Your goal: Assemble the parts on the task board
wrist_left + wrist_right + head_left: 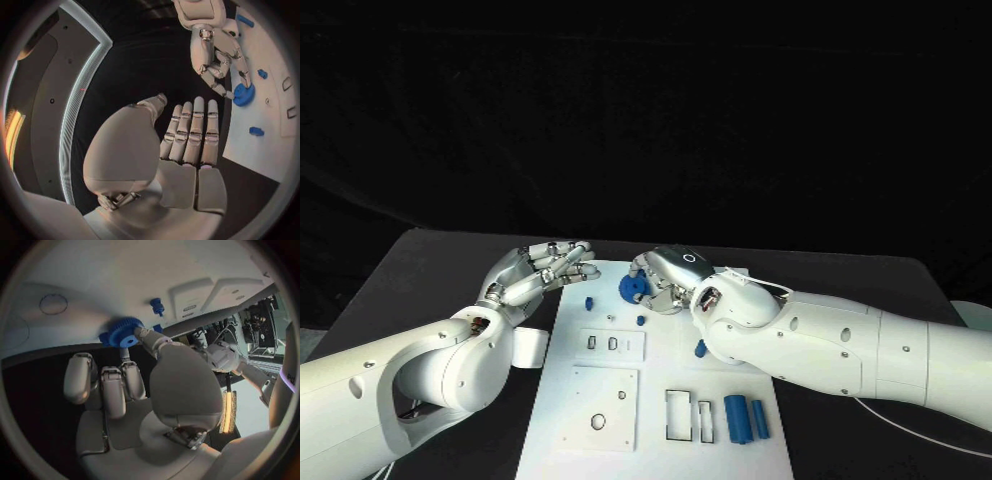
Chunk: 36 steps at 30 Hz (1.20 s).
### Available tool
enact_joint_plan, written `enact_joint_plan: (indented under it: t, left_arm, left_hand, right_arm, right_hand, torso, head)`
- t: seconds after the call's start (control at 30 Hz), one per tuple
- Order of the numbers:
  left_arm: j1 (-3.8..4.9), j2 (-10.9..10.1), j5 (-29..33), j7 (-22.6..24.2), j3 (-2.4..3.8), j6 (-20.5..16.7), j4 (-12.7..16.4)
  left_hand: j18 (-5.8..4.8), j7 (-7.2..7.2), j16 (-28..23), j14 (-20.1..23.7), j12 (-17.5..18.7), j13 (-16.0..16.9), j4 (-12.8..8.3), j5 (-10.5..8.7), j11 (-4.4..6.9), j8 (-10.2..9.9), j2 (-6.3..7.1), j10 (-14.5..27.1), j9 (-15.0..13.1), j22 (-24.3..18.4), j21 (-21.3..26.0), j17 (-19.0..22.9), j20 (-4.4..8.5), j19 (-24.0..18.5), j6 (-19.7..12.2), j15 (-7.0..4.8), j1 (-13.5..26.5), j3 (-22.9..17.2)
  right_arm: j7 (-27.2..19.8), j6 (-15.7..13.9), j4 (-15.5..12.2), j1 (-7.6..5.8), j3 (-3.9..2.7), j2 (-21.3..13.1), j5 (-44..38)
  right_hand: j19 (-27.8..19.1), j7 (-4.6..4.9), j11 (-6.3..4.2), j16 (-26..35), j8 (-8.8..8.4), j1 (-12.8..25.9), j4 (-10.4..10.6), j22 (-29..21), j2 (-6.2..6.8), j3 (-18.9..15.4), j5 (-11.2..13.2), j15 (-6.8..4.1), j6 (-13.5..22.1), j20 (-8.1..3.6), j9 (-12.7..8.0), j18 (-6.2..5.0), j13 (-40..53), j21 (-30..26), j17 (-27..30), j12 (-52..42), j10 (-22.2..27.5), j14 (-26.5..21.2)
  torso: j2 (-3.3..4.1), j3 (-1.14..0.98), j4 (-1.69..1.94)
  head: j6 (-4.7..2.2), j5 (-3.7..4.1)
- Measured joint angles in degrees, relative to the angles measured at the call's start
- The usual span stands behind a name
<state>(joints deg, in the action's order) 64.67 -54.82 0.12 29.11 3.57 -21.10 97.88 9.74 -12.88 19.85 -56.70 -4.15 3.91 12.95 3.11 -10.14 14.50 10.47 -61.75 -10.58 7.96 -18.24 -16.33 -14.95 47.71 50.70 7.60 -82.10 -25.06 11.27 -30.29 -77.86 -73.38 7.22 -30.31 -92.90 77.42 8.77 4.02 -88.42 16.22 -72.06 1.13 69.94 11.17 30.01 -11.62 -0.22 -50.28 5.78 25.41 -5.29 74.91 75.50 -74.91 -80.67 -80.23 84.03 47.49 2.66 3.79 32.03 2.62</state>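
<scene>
Blue is the part you must watch: a toothed gear [632, 288] at the far end of the white task board [581, 440]. In the head view your right hand [678, 278] is directly at this gear, with its fingers curled down around it, and the gear shows at the hand's left side. Your left hand [541, 274] is beside the board's far left corner, near the gear but apart from it, fingers stretched and holding nothing. So the right hand is the nearer one, and I judge the coming move belongs to it. Two blue bars [746, 418] lie at the board's near right end, well apart from the gear.

From the left wrist view, your left hand [187, 135] has its fingers straight and side by side, over the dark counter [144, 65], just beside the board's edge [262, 150]. Beyond them you see the right hand [215, 55] with fingertips touching the gear [244, 94], which lies flat on the board.

From the right wrist view, the gear [124, 332] sits just ahead of the right hand [134, 390]. One fingertip [145, 333] presses on its toothed rim, while the other fingers [112, 385] are bent down below it. The gear's round face is turned toward the camera, so its axis seems to point along the hand. A small blue peg [156, 305] stands on the board just beyond the gear. I think the gear is pinched, but the second contact is hidden from you.
</scene>
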Motion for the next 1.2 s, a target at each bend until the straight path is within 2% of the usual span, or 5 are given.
enact_joint_plan:
  t: [0.17, 0.33, 0.43, 0.83, 1.2]
  left_arm:
    - [0.00, -0.03, 0.00, 0.00, 0.00, 0.00, 0.00]
    - [0.00, -0.04, 0.01, 0.00, 0.00, -0.01, 0.01]
    - [0.00, -0.06, 0.01, 0.00, 0.00, -0.02, 0.02]
    - [0.00, -0.14, 0.01, 0.00, 0.00, -0.06, 0.02]
    - [0.00, -0.22, 0.01, 0.01, 0.00, -0.08, 0.00]
  left_hand:
    - [0.00, 0.00, 0.00, 0.00, 0.00, 0.00, 0.00, 0.00, 0.00, 0.00, 0.00, 0.00, 0.00, 0.00, 0.00, 0.01, 0.00, 0.00, 0.00, 0.00, 0.00, 0.00]
    - [0.00, 0.00, 0.00, 0.00, 0.00, -0.01, -0.10, 0.00, 0.00, 0.00, 0.00, 0.00, 0.00, -0.03, 0.00, -0.02, 0.00, 0.00, 0.00, 0.00, 0.00, -0.11]
    - [0.00, 0.00, 0.00, 0.00, 0.00, -0.01, -0.16, 0.00, 0.00, 0.00, 0.00, 0.00, 0.00, -0.05, 0.00, -0.09, 0.00, 0.00, 0.00, 0.00, 0.00, -0.17]
    - [0.01, 0.00, 0.00, 0.00, 0.00, -0.01, -0.16, 0.00, 0.00, 0.00, 0.00, 0.00, 0.00, -0.05, 0.00, -0.09, 0.00, 0.00, 0.00, 0.00, 0.00, -0.17]
    - [0.00, 0.00, 0.00, 0.00, 0.00, -0.02, -0.16, 0.00, 0.00, 0.00, 0.00, 0.00, 0.00, -0.05, 0.00, -0.08, 0.00, 0.00, 0.00, 0.00, 0.00, -0.16]
  right_arm:
    - [-0.04, 0.33, 0.24, 0.05, 0.05, 0.07, 0.16]
    - [-0.12, 1.18, 0.41, 0.05, 0.05, 0.10, 0.64]
    - [-0.15, 1.84, 0.47, 0.04, 0.05, 0.09, 1.06]
    - [-0.15, 3.93, 0.72, 0.00, 0.05, -0.24, 2.41]
    - [-0.11, 4.31, -0.30, -0.01, 0.07, -1.92, 2.84]
  right_hand:
    - [-0.50, 1.00, 0.91, 0.00, -2.14, 3.28, 1.28, -0.16, 0.70, -0.85, -0.35, 0.64, 2.96, 0.50, -0.63, 0.00, 0.00, -0.29, 0.00, 0.72, 0.92, 0.00]
    - [-0.50, 1.25, 1.11, 0.00, -3.02, 7.97, 5.47, -0.25, 1.16, -4.40, -0.70, 0.64, 3.21, 0.91, -0.67, 0.00, -0.39, -0.64, 0.00, 1.15, 1.54, 0.00]
    - [-0.49, 1.26, 1.21, 0.00, -3.18, 9.55, 7.84, -0.25, 0.70, -6.48, -1.49, 0.64, 3.21, 0.91, -0.54, 0.00, -0.54, -0.89, 0.00, 1.15, 1.63, 0.00]
    - [-0.49, 1.06, 1.20, 0.00, -3.29, 9.54, 9.02, -0.09, 0.66, -7.33, -3.36, 0.64, 3.03, 0.91, -0.25, 0.00, -0.10, -0.89, -0.04, 1.15, 1.63, 0.01]
    - [-0.49, 0.95, 0.99, 0.00, -3.28, 8.72, 9.41, 0.24, -0.16, -7.39, -4.69, 0.64, 2.91, 0.91, -0.13, 0.00, 0.02, -0.89, -0.04, 1.13, 1.41, 0.01]
  torso:
    - [0.01, 0.00, -0.01]
    - [0.01, -0.02, -0.03]
    - [0.02, -0.02, -0.04]
    - [0.03, -0.10, -0.09]
    - [0.03, -0.13, -0.10]
  head:
    - [-0.11, 0.03]
    - [-0.18, 0.03]
    - [-0.19, 0.04]
    - [-0.26, 0.28]
    - [-0.26, 0.29]
